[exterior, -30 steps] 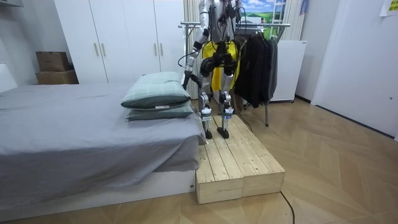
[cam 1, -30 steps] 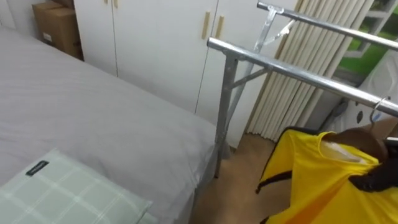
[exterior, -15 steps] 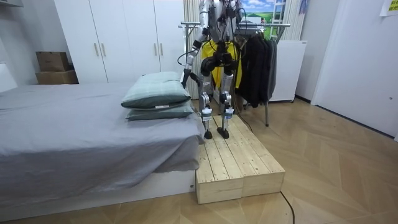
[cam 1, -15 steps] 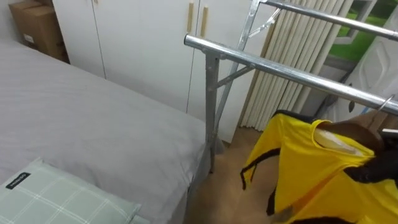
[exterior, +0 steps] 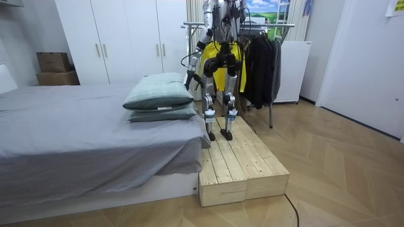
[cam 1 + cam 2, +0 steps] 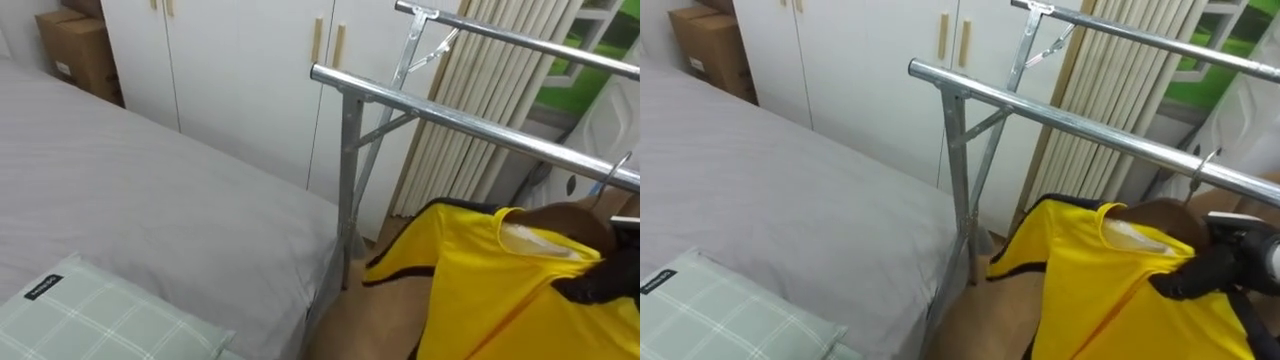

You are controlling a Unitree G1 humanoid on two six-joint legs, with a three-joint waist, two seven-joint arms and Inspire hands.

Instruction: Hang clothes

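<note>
The robot stands on a wooden platform (image 5: 240,165) at the bed's (image 6: 150,200) corner, facing a metal clothes rack whose near rail (image 6: 1040,112) runs across the eye views. Its right robot hand (image 6: 1215,270) is closed round the shoulder of a brown wooden hanger (image 6: 1160,215) that carries the yellow shirt (image 6: 1090,275). The shirt hangs just below the rail, over the floor between bed and rack. The hanger's wire hook (image 6: 1203,165) sits right at the rail - probably touching, though I cannot tell whether it has caught.

The left robot hand (image 5: 189,77) hangs by the robot's side on the room view's left - open or closed, I cannot tell. Dark clothes (image 5: 262,63) hang further along the rack, a checked pillow (image 6: 90,315) lies on the bed, and a white wardrobe (image 6: 240,70) stands behind.
</note>
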